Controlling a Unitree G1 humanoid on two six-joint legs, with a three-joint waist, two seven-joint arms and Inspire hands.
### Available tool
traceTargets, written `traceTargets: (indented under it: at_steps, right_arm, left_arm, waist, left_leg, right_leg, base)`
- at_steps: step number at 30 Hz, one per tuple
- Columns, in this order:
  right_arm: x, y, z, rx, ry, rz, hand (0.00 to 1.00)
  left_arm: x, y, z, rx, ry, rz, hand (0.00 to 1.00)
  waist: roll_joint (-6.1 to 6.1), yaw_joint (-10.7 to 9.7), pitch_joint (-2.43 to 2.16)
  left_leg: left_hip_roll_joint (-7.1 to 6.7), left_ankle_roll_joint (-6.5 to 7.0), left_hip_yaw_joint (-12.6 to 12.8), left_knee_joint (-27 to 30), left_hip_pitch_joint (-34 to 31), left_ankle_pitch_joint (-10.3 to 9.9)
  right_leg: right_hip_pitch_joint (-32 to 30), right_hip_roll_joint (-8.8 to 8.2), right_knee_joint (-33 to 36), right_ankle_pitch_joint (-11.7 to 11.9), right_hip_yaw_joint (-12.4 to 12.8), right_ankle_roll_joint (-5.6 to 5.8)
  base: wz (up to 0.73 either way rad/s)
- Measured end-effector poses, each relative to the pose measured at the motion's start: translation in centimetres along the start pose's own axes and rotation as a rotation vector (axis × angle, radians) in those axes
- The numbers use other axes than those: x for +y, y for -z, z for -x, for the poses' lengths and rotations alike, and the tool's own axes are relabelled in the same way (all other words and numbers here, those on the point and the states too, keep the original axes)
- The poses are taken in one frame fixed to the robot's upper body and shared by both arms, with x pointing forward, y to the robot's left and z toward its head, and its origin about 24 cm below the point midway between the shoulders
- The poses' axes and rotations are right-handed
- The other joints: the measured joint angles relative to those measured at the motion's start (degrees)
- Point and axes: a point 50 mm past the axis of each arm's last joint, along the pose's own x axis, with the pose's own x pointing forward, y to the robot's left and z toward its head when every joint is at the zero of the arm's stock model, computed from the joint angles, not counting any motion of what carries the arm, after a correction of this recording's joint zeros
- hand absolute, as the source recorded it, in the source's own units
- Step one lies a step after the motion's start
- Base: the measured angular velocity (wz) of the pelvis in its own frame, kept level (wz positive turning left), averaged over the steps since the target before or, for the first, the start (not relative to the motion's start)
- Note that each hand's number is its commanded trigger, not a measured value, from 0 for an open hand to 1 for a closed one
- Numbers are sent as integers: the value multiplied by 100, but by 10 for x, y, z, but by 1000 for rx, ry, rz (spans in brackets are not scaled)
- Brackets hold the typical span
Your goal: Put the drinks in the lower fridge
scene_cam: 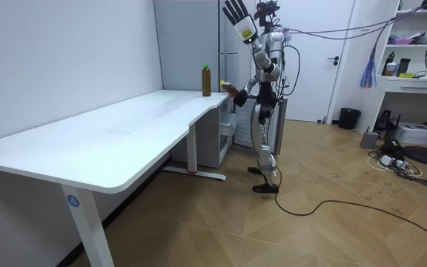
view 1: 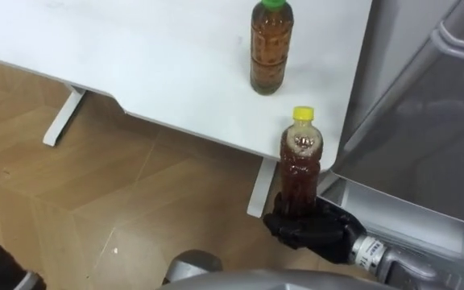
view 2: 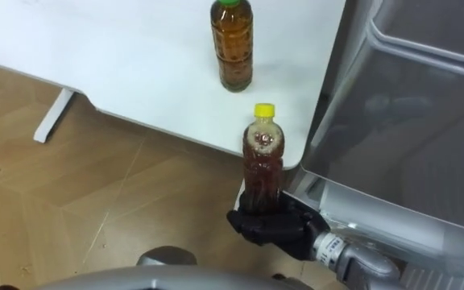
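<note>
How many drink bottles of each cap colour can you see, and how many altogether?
Green cap: 1 green-capped bottle, upright on the white table.
Yellow cap: 1 yellow-capped bottle, held in the right hand.
Total: 2 bottles.

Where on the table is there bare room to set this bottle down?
The white table is bare all the way left of the green-capped bottle, and between that bottle and the near edge. It is tight at the corner beside the fridge, where the right hand holds the yellow-capped bottle.
</note>
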Motion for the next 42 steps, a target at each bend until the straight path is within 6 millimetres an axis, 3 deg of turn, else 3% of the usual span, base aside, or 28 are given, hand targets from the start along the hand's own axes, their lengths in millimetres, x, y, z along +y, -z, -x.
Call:
traceTargets:
  at_steps: [8, 11, 14, 16, 17, 19, 24, 25, 29, 31, 34, 37, 42]
  right_arm:
    - [-1, 2, 1, -2, 32, -7, 100]
    - [-2, 1, 1, -7, 58, -5, 100]
    - [-3, -3, 2, -24, 91, 10, 100]
    - [-2, -6, 2, -36, 116, 22, 100]
    - [-2, -6, 3, -38, 123, 26, 100]
    - [-2, -7, 3, -44, 134, 24, 100]
    - [1, -8, -1, -46, 122, 23, 100]
    - [2, -7, -2, -45, 120, 23, 100]
    - [5, -7, -7, -43, 111, 8, 100]
    - [8, -6, -11, -48, 101, -12, 100]
    - [10, -1, -17, -8, 78, -9, 100]
    - [12, 2, -21, 19, 56, -1, 100]
    - [9, -1, -26, 61, 36, 57, 100]
  left_arm:
    - [5, -3, 2, -18, -121, -12, 0]
    - [17, -4, 14, 24, -255, -58, 0]
    - [45, 1, 40, 103, -479, -116, 0]
    - [76, 6, 75, 190, -742, -151, 0]
    - [81, 7, 86, 213, -804, -161, 0]
    - [99, 13, 127, 295, -1034, -181, 0]
    - [116, 27, 198, 478, -1372, -215, 0]
    - [117, 34, 216, 544, -1439, -221, 0]
    - [112, 54, 264, 721, -1591, -190, 0]
    - [103, 60, 303, 802, -1727, -110, 0]
    - [91, 54, 346, 911, -1864, -105, 0]
    - [80, 43, 377, 1010, -1944, -149, 0]
    - [68, 29, 403, 1330, -1873, -330, 0]
  waist:
    - [7, -47, 1]
    - [27, -69, 14]
    - [91, -95, 52]
    - [152, -94, 46]
    - [153, -96, 45]
    - [134, -128, 39]
    - [59, -198, 6]
    - [81, -198, 27]
    - [-14, -231, 39]
    - [-35, -210, 42]
    - [-103, -194, 54]
    - [-147, -222, 82]
    - [-144, -371, 95]
  left_leg:
    - [-2, 0, -11, -29, 37, 0]
    - [1, 0, -10, -40, 107, 0]
    - [6, 0, -1, -58, 194, 0]
    - [8, 0, -8, -66, 225, 0]
    - [8, 0, -10, -72, 226, 0]
    - [6, 1, -12, -100, 232, 1]
    - [4, 1, 2, -169, 321, 1]
    - [1, 1, 9, -182, 332, 1]
    - [2, 1, -29, -176, 329, 1]
    - [8, 2, 29, -213, 363, 1]
    - [10, 2, 92, -276, 432, 1]
    - [16, 2, 81, -325, 500, 1]
    - [17, 2, 35, -313, 467, 1]
  right_leg:
    - [31, 6, -15, 0, -2, -1]
    - [130, 17, -63, 1, -14, -1]
    - [210, 67, -86, 1, 4, -2]
    - [227, 71, -88, 3, -1, -6]
    - [222, 70, -88, 3, -1, -6]
    - [212, 76, -95, 3, 0, -6]
    - [266, 86, -104, 2, 13, -4]
    - [286, 84, -107, 1, 15, -2]
    - [319, 77, -144, 1, -12, 0]
    - [335, 89, -170, 4, 67, 4]
    - [345, 126, -186, 9, 172, 8]
    - [400, 168, -213, 10, 189, 12]
    - [425, 181, -269, 20, 149, 21]
  base:
    - [0]
    - [3]
    - [0]
    - [-2]
    - [-5]
    - [-2]
    - [-1]
    - [0]
    - [2]
    - [-10]
    - [-12]
    - [-2]
    - [5]
